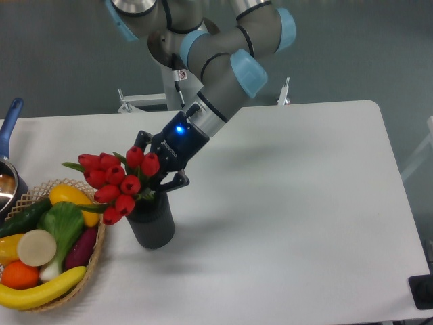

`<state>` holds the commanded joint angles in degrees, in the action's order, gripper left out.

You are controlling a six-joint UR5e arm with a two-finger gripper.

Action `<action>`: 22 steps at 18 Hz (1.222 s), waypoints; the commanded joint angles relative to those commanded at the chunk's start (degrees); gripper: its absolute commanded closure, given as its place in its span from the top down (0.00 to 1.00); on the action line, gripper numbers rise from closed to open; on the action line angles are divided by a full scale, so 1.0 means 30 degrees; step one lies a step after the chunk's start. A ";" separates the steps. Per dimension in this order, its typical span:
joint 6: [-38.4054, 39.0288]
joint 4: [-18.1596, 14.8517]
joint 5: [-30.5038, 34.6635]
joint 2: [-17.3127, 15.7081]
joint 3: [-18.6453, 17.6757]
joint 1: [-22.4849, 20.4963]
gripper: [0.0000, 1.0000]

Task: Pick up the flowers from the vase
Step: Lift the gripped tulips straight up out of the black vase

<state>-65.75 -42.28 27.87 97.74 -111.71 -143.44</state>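
Observation:
The flowers (115, 181), a bunch of red tulip buds with green leaves, lean to the left over the rim of the vase (151, 223), a short dark grey cylinder on the white table. My gripper (157, 186) reaches in from the upper right and is shut on the flower stems just above the vase mouth. The stems below the grip are hidden by the fingers and the vase.
A wicker basket (95, 257) of mixed fruit and vegetables sits directly left of the vase, under the tulip heads. A pot with a blue handle (8, 128) stands at the far left edge. The white table (298, 203) stretches to the right.

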 joint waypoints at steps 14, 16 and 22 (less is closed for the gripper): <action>0.2900 0.0000 -0.0909 -0.0468 0.1934 0.0030 0.39; 0.3483 0.0000 -0.0939 -0.0644 0.2313 -0.0029 0.39; 0.5183 0.0000 -0.0968 -0.1493 0.3134 -0.0497 0.39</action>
<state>-50.20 -42.28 24.96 93.26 -102.31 -144.93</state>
